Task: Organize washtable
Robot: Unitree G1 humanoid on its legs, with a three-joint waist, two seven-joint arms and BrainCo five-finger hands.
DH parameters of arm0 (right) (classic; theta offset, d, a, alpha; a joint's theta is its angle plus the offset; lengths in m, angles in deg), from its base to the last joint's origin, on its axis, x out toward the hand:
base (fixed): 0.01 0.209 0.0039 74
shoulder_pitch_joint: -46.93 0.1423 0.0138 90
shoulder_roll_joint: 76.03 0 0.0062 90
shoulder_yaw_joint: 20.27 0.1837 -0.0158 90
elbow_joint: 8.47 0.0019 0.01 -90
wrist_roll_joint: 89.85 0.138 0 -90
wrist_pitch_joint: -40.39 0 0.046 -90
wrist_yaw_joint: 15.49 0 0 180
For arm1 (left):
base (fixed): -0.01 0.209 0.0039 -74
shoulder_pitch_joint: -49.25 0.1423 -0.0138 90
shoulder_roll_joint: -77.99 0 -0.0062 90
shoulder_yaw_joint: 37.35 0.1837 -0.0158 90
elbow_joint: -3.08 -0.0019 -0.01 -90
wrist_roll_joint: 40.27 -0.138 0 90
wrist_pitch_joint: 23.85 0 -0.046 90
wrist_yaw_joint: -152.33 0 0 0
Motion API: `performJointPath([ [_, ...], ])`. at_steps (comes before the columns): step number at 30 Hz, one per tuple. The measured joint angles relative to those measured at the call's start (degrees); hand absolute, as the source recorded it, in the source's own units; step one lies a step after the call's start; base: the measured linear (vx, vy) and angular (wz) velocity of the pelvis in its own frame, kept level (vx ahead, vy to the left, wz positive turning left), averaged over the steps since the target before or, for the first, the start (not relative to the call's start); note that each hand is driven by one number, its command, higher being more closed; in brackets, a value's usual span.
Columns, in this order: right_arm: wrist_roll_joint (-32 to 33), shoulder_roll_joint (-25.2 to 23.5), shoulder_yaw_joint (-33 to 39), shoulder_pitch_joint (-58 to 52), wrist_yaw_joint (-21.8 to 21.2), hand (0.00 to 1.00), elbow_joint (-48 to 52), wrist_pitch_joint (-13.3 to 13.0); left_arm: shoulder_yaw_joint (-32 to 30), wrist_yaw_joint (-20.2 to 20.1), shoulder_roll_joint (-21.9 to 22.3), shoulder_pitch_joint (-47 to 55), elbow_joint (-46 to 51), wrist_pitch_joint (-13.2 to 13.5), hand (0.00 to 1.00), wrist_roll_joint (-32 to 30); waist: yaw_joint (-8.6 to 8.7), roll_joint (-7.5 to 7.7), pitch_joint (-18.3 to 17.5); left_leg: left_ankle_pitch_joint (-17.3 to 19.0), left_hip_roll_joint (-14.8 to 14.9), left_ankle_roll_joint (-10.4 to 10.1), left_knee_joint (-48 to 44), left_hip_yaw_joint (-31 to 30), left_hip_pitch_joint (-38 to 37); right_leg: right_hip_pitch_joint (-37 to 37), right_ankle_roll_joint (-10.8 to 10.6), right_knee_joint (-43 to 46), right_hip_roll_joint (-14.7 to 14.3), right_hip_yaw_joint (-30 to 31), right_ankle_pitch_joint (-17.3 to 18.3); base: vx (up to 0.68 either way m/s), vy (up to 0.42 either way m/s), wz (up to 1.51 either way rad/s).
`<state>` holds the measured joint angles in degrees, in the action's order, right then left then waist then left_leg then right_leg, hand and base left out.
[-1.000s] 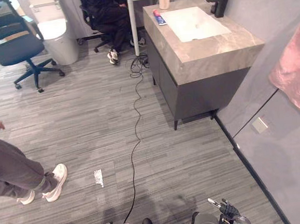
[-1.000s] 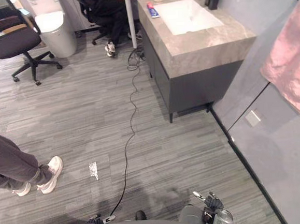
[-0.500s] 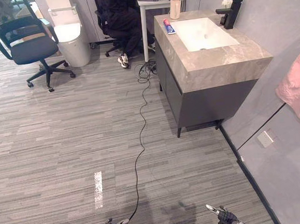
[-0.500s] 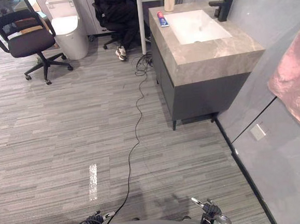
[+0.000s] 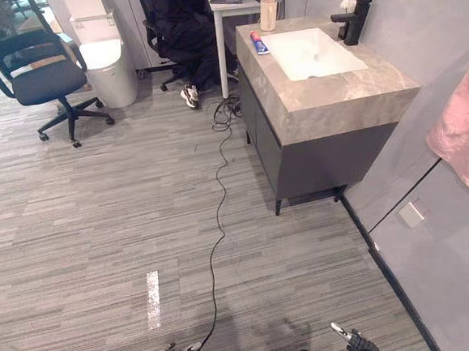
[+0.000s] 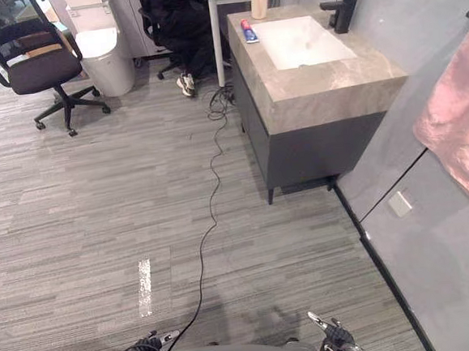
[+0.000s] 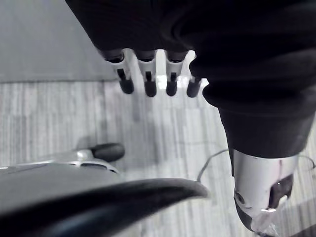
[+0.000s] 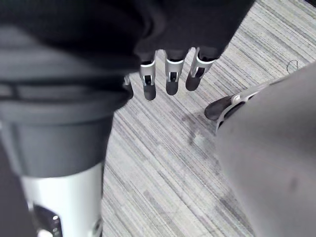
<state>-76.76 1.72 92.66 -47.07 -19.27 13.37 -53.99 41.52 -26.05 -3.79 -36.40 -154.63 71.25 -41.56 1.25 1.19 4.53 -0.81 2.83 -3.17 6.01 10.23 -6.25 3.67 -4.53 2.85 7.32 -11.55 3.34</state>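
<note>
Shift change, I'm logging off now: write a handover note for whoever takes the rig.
Hands: left robot hand open, empty, low over the floor; right robot hand the same.
Things: washtable stands ahead to the right, across the floor from both hands. On it: toothpaste tube lying left of the sink, cup at the far left corner, black faucet on the sink's wall side.
Done: nothing visibly tidied.
Left: walk up, organize the top.

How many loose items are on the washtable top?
2 for certain: a tube lying left of the basin, and a cup at the far left corner. A small white thing beside the tap may be a third.
</note>
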Motion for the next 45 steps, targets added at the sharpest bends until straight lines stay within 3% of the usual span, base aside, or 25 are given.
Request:
performJointPath([
  [1,1.6,-0.1,1.4,-2.2,0.0,0.00,0.0,0.0,-2.8,0.0,0.2,0.0,1.8,0.1,0.00,2.2,-0.19,0.38,1.4,8.9,3.2,-0.9,-20.8,-2.9,10.3,-1.4,1.4,5.0,-1.0,-1.6,5.0,-0.02,-0.163,0.72],
  [6,1.6,-0.5,4.6,-1.7,0.0,0.00,0.4,-0.2,-6.2,0.0,1.5,0.7,3.0,-0.1,0.00,2.7,-0.79,-0.19,2.9,9.8,4.9,-1.0,-28.8,-2.2,13.8,-1.3,1.9,8.4,-1.3,-2.9,6.3,0.00,-0.060,0.33],
  [7,1.6,-0.5,4.4,-1.2,0.0,0.00,0.6,-0.3,-8.4,0.0,2.3,0.4,4.3,0.2,0.00,3.3,-0.64,0.28,4.4,11.6,6.4,-0.6,-36.4,-1.0,18.4,-0.3,3.1,7.7,-1.2,-3.8,8.0,-0.15,0.028,0.57],
  [9,1.5,-0.4,4.4,-1.3,0.1,0.00,0.6,-0.3,-9.4,0.0,3.0,0.2,4.9,0.2,0.00,3.3,-0.94,-0.43,4.6,12.1,6.9,-0.5,-35.0,1.6,23.2,0.3,2.9,7.3,-1.0,-4.8,8.6,-0.11,0.051,0.45],
  [11,1.4,0.2,3.6,-2.0,0.2,0.00,1.1,-0.4,-9.5,0.1,4.3,2.7,4.9,0.1,0.00,3.4,-2.78,-1.67,4.0,6.4,7.3,-0.4,-24.3,2.7,23.3,0.4,2.1,6.1,-1.1,-3.7,9.0,0.11,0.173,-0.36],
  [13,1.4,-0.1,1.6,-2.3,0.3,0.00,3.3,-0.5,-12.9,0.2,5.5,3.6,4.8,-0.1,0.00,4.4,-3.67,-1.63,3.1,3.9,7.3,1.0,-25.0,4.9,24.0,0.1,1.8,4.2,-0.7,-1.3,9.2,0.26,0.213,-0.45],
  [16,-0.4,-0.7,3.2,-1.5,-0.1,0.00,2.2,-0.2,-17.3,0.2,5.7,4.9,4.7,-0.2,0.00,4.5,-4.71,0.48,0.5,10.7,5.0,3.9,-30.8,9.6,25.6,-1.3,-0.2,5.3,3.9,2.0,9.7,0.40,0.310,-0.43],
  [18,-0.8,-0.8,4.2,-1.4,-0.2,0.00,0.6,-0.2,-15.6,0.2,4.9,4.6,3.7,-0.3,0.00,4.4,-4.44,1.39,-0.3,15.5,1.8,5.4,-33.6,10.3,24.2,-6.0,-3.1,25.1,8.1,4.8,12.5,0.51,0.277,0.01],
  [19,-0.8,-0.7,4.7,-1.4,-0.3,0.00,0.5,0.0,-13.5,0.0,4.2,4.4,3.4,-0.3,0.00,4.3,-3.93,1.71,-0.1,17.0,-0.3,6.2,-33.5,10.5,21.6,-8.7,-1.3,34.9,10.3,6.2,10.8,0.53,0.318,0.38],
  [20,-0.8,-0.4,4.7,-1.6,-0.4,0.00,0.6,0.0,-10.4,0.0,3.1,4.5,3.1,-0.3,0.00,4.3,-3.01,1.92,0.2,17.7,-3.1,6.6,-31.5,10.5,16.9,-11.6,2.3,45.8,13.0,7.6,5.1,0.39,0.255,0.36],
  [21,-0.8,-0.4,4.7,-1.9,-0.5,0.00,0.6,0.0,-8.6,0.0,2.7,4.5,3.1,-0.3,0.00,4.3,-2.54,1.60,0.3,18.1,-4.0,6.9,-30.1,10.1,14.3,-12.6,2.7,50.3,13.3,8.6,2.4,0.41,0.200,0.38],
  [23,-0.8,-0.1,4.7,-2.0,-0.7,0.00,0.6,-0.4,-3.8,0.0,1.9,4.1,4.0,-0.2,0.00,4.3,-1.55,0.83,0.4,18.6,-5.9,8.0,-23.4,8.0,5.0,-17.4,3.0,60.9,8.8,8.7,4.9,0.51,0.147,0.18],
  [25,-0.7,-0.1,4.4,-1.8,-0.8,0.00,0.8,-0.5,-0.1,-0.1,1.1,1.4,4.1,-0.2,0.00,4.3,-0.07,-0.55,1.2,17.6,-5.7,7.5,-17.3,5.6,-1.1,-22.6,2.5,56.9,3.0,4.4,10.3,0.47,0.073,0.44],
  [28,-0.7,-0.5,5.0,-2.9,-0.7,0.00,0.7,-0.3,0.1,-0.3,2.3,-1.8,4.5,0.1,0.00,4.4,1.36,-0.88,1.7,16.9,-5.5,7.0,-11.9,3.2,-6.1,-27.0,3.8,40.2,1.0,-2.4,10.7,-0.01,-0.044,0.73],
  [29,-0.6,-0.5,5.3,-3.4,-0.7,0.00,0.8,-0.2,-0.1,-0.5,3.8,-3.1,4.9,0.2,0.00,4.3,1.98,-1.51,2.0,17.2,-4.9,6.0,-9.2,1.7,-9.2,-28.3,3.4,27.1,0.3,-4.8,6.8,-0.03,-0.017,0.58],
  [31,-0.7,-0.7,7.2,-3.7,-0.6,0.00,0.7,0.1,-0.4,-1.0,5.1,-3.5,5.0,0.2,0.00,4.3,1.91,-1.69,2.1,18.8,-3.9,3.1,-8.9,0.3,-12.1,-28.5,3.9,16.2,-1.4,-4.1,-0.1,0.43,-0.075,0.62],
  [32,-0.7,-1.1,7.2,-4.2,-0.5,0.00,0.7,0.2,-2.8,-1.1,6.0,-2.6,5.4,0.2,0.00,4.2,1.82,-1.30,2.1,20.6,-2.5,0.1,-15.2,0.2,-12.3,-27.5,8.0,18.7,-2.3,-2.6,-4.5,0.71,-0.179,0.48],
  [33,-0.6,-1.3,7.3,-4.2,-0.5,0.00,0.8,0.1,-4.4,-1.2,6.6,-2.3,5.6,0.2,0.00,4.2,1.97,-1.01,2.2,21.0,-1.4,-0.6,-21.2,0.3,-11.3,-26.5,8.8,20.3,-2.5,-2.5,-4.8,0.61,-0.243,0.35],
  [34,-0.6,-0.8,7.7,-4.5,-0.6,0.00,2.2,0.1,-8.3,-1.3,8.2,-1.5,6.6,0.1,0.00,4.2,2.08,-2.71,3.1,18.5,3.3,-1.7,-39.7,0.7,-5.8,-22.1,8.5,21.2,-3.8,-4.1,-1.2,0.35,-0.214,0.18],
  [35,-0.6,-0.7,7.4,-4.7,-0.7,0.00,3.7,0.1,-9.9,-1.3,8.8,-1.2,7.3,0.1,0.00,4.2,1.88,-3.65,3.1,13.8,5.7,-1.0,-48.8,0.5,-2.0,-20.3,8.8,20.9,-5.2,-4.4,0.3,0.46,-0.222,-0.20],
  [36,-0.5,-0.4,6.3,-5.1,-0.6,0.00,5.9,0.0,-12.1,-1.3,9.7,0.4,8.4,0.2,0.00,4.2,0.16,-4.62,3.1,1.8,9.9,-0.9,-63.4,0.5,4.2,-17.0,9.9,20.2,-7.8,-3.6,2.8,0.60,-0.184,-0.60],
  [37,-0.5,-0.1,6.6,-3.5,-0.6,0.00,6.2,-0.1,-12.1,-1.3,9.4,1.0,7.9,0.0,0.00,4.4,-0.43,-5.11,3.5,2.4,12.2,0.1,-72.1,0.5,9.3,-13.4,10.7,19.4,-9.4,-2.3,4.7,0.70,-0.166,-0.70],
  [39,-0.2,-0.3,6.9,-1.1,-0.5,0.00,5.2,-0.3,-12.3,-1.4,8.3,0.3,8.0,0.1,0.00,4.8,-1.12,-3.54,4.2,6.0,12.2,0.5,-74.4,1.8,15.1,-6.3,10.7,14.8,-9.5,0.0,5.6,0.48,-0.151,-0.51],
  [42,0.6,-0.3,8.0,2.5,-0.5,0.00,2.6,-0.3,-11.2,-1.1,6.4,0.2,8.3,1.3,0.00,4.9,-1.92,-1.92,4.5,12.1,12.1,0.2,-56.7,7.6,20.6,3.8,9.5,6.5,-8.6,3.6,5.3,0.04,-0.120,-0.64],
  [45,1.1,-0.5,11.0,3.3,-0.1,0.00,2.5,-0.4,-11.1,-0.8,5.7,0.4,7.4,1.3,0.00,4.8,-1.97,-2.09,4.5,7.8,9.3,-1.2,-22.1,7.3,21.6,9.8,5.9,2.8,-6.8,6.1,9.2,0.06,-0.001,-0.49],
])
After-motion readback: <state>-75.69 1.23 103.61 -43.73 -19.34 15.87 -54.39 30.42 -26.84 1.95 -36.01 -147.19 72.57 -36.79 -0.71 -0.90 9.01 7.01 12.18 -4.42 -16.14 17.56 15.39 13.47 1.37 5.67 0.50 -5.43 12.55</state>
